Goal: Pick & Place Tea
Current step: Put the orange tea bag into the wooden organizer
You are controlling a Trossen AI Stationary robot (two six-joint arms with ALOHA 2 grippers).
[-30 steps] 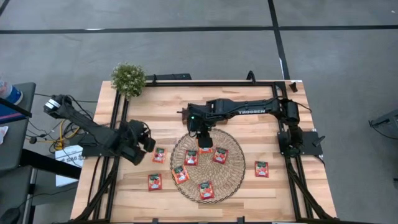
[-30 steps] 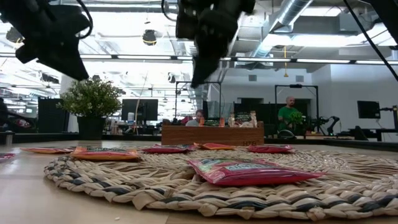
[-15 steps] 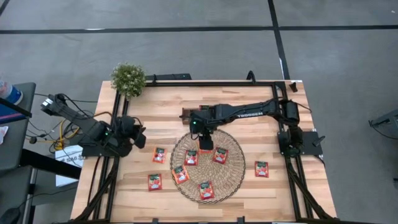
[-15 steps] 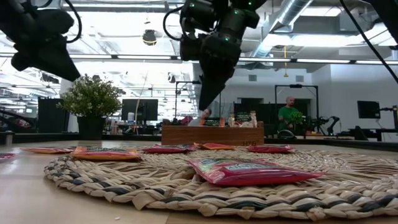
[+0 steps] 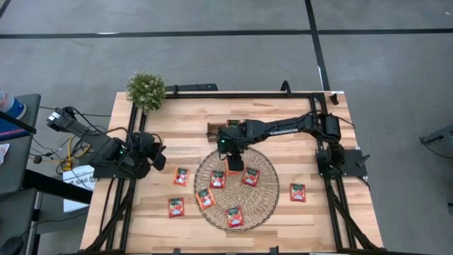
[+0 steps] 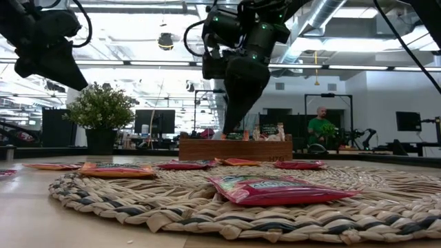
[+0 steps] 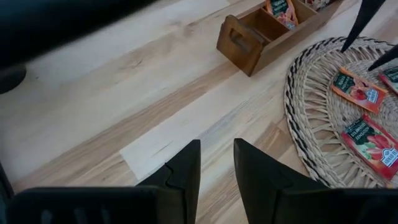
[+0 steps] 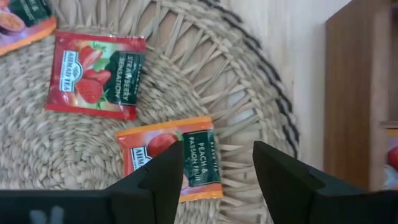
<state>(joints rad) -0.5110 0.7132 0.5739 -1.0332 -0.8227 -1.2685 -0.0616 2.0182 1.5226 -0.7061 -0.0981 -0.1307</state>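
Directly beneath my spread, empty right fingers (image 8: 214, 180) lies a tea sachet (image 8: 171, 157) near the mat's (image 5: 263, 185) far rim, beside the tray (image 7: 261, 34). Left fingers (image 7: 217, 168) hover narrow over bare surface (image 7: 124, 93).

I see a round woven straw mat (image 5: 237, 187) on the pale wooden table (image 5: 177, 138), a brown wooden compartment tray (image 7: 261, 34) just beside it, and a small potted green plant (image 5: 146, 90) at one corner.
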